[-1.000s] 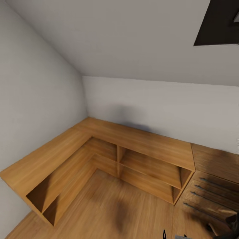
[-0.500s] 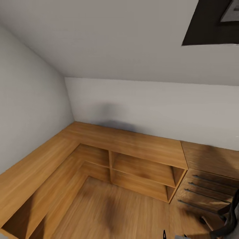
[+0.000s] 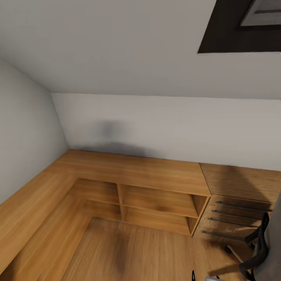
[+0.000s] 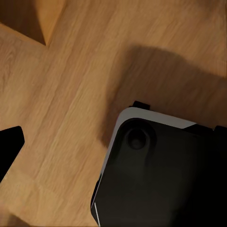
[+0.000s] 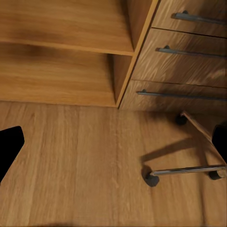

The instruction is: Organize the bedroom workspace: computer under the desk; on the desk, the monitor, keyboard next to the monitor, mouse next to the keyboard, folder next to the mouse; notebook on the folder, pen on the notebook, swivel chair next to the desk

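I'm in a home room, bedroom or study type, rendered in a simulator. Plain white walls (image 3: 156,125) meet in a corner. A low L-shaped wooden shelf unit (image 3: 132,183) with open cubbies runs along both walls. Beside it a wooden drawer unit (image 3: 238,210) with dark bar handles. Wood plank floor (image 3: 148,253) all over. Swivel chair (image 3: 259,249) at the view's right edge, its chrome castor base (image 5: 184,170) on the floor by the drawers. Dark framed roof window in the sloping ceiling.

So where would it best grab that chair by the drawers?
Probably the black armrest. It is a narrow bar on the side of the chair nearest the robot, thin enough to close around. Come in from the open floor side, since the chrome legs sit very low.
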{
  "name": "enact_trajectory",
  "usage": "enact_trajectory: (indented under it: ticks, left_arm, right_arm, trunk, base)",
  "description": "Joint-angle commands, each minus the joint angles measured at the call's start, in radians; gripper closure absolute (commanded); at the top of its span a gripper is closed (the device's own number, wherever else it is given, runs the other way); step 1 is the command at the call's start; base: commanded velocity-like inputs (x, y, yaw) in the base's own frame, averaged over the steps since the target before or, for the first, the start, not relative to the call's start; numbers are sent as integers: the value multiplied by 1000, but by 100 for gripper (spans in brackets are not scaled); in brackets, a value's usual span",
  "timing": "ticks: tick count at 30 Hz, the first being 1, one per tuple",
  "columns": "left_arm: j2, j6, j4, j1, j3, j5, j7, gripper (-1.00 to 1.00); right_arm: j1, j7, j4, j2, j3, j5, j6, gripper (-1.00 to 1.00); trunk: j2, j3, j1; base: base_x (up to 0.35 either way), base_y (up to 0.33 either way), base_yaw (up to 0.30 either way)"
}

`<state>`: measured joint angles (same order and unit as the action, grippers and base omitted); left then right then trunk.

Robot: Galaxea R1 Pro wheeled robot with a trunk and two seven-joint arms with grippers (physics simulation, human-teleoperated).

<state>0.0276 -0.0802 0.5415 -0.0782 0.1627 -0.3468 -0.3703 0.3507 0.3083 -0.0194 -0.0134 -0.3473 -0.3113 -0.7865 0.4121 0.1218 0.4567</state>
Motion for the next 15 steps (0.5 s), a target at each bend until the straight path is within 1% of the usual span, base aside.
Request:
enact_trajectory:
  ticks: [1,5,10,12,15]
  left_arm:
    - [-1,-4,1,0,8,-11,-7,-100]
    - [-1,-4,1,0,8,-11,-7,-100]
    - [-1,-4,1,0,8,-11,-7,-100]
    - [-1,-4,1,0,8,-11,-7,-100]
    - [0,-4,1,0,8,-11,-7,-100]
  right_arm:
    - [1,6,-2,-1,-9,-3,-2,-100]
    - [1,6,-2,-1,-9,-3,-2,-100]
    - [1,6,-2,0,-9,-3,-3,-100]
    - [1,6,-2,0,-9,-3,-3,-100]
    - [1,6,-2,0,-9,-3,-3,-100]
  trunk:
    - [2,2,1]
    - [2,2,1]
    - [2,2,1]
    - [2,2,1]
    - [2,2,1]
  base:
    - [211,264,-284]
    - [180,284,-284]
    - [113,296,-285]
    - [68,168,-287]
    - [35,85,-290]
